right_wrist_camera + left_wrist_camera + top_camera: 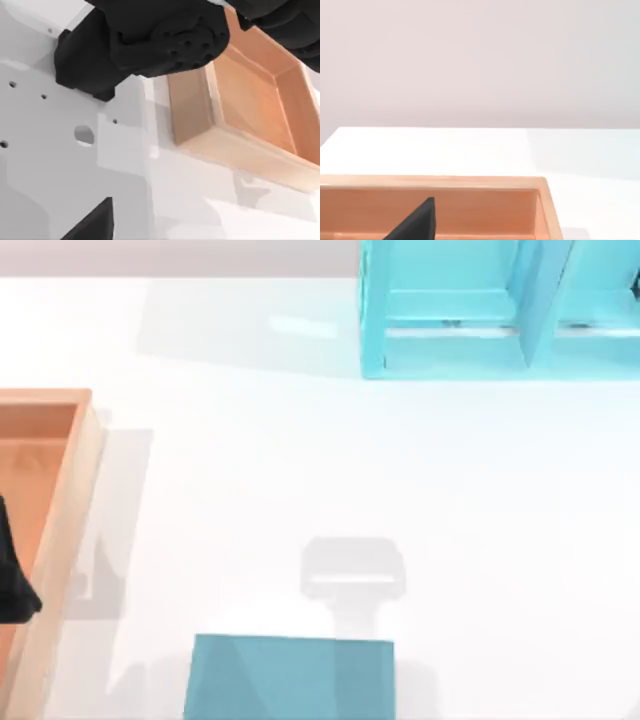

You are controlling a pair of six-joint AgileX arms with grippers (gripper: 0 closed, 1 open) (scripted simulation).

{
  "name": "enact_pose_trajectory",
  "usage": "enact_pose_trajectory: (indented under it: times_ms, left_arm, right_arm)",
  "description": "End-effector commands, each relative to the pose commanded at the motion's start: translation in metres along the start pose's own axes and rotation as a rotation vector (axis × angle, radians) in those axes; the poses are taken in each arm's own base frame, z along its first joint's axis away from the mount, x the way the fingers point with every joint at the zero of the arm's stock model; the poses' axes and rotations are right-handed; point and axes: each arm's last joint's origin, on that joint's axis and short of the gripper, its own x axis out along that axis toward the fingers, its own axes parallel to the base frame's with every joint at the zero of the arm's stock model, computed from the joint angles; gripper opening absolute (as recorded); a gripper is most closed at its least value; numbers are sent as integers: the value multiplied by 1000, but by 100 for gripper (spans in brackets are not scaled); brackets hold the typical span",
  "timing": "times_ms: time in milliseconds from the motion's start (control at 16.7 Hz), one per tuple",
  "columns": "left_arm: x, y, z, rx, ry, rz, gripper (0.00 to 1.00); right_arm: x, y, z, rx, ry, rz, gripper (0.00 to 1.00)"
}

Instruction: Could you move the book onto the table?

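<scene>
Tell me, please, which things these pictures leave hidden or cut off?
- The book: top view's bottom edge cuts off its near part.
- The left end effector: top view's left edge cuts it; its dark tip reveals little.
- The wooden tray: cut by that left edge.
- The cyan shelf unit: top edge hides its upper part.

The book [290, 677] runs off the bottom edge of the top view, so its near end is cut off. Same for the wooden tray [62, 530] at the left edge and the cyan shelf unit [450, 315] at the upper right. A dark bit of the left arm [12, 575] pokes in at the left edge, too little to read any fingers.
</scene>
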Motion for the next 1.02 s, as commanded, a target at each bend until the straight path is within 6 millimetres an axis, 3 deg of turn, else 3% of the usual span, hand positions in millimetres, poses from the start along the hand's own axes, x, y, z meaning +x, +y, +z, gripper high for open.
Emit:
enact_pose_trajectory:
  times_ms: [120, 240, 420, 540, 600, 720, 780, 900, 1020]
  left_arm:
    - [0, 0, 0, 0, 0, 0, 100]
    - [0, 0, 0, 0, 0, 0, 100]
    - [0, 0, 0, 0, 0, 0, 100]
    - [0, 0, 0, 0, 0, 0, 100]
    - [0, 0, 0, 0, 0, 0, 100]
    - [0, 0, 0, 0, 0, 0, 100]
    - [0, 0, 0, 0, 0, 0, 100]
    - [0, 0, 0, 0, 0, 0, 100]
    - [0, 0, 0, 0, 0, 0, 100]
  right_arm:
    - [-76, -7, 22, 118, -267, 258, 100]
    - [-158, -28, 27, 232, -540, 587, 100]
    - [-265, -96, -4, 370, -926, 1215, 100]
    - [-302, -162, -43, 425, -1147, 1704, 100]
    - [-305, -198, -64, 437, -1243, 1963, 100]
    - [-280, -267, -102, 427, -1412, 2493, 100]
    - [-253, -295, -116, -402, 1471, -2728, 100]
    - [-176, -330, -128, -242, 1169, -2334, 100]
    - [-87, -328, -121, -133, 947, -1934, 100]
